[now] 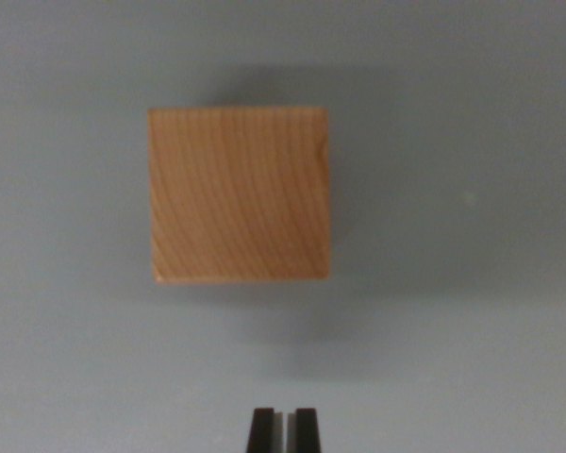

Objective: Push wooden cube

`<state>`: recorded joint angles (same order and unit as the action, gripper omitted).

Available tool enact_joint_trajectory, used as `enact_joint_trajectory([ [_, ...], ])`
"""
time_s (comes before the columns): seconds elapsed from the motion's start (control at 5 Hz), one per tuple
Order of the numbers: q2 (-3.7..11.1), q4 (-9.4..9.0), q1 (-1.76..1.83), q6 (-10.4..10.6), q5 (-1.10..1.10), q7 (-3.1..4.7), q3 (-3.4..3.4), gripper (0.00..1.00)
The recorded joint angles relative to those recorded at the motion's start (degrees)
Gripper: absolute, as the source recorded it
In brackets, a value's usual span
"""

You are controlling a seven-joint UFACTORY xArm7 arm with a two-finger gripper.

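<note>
Cube parked flat on table, gripper behind, nearly closed on nothing, presumably for shoving.

Wooden cube: light, bare-looking wood, matt, with fine curved grain lines across the top face, no shine or varnish glare anywhere. Smooth from here, though a bit blurry to judge. Grey surface underneath: flat, matt, uniform, material hard to tell. Gripper tips at the bottom edge: black, matt, probably plastic or rubber.
</note>
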<state>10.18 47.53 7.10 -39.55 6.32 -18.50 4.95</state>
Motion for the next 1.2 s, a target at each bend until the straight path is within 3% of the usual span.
enact_joint_trajectory([
  [1.2, 0.72, -2.58, 0.45, 3.03, 0.26, -0.92, 0.32, 0.0],
])
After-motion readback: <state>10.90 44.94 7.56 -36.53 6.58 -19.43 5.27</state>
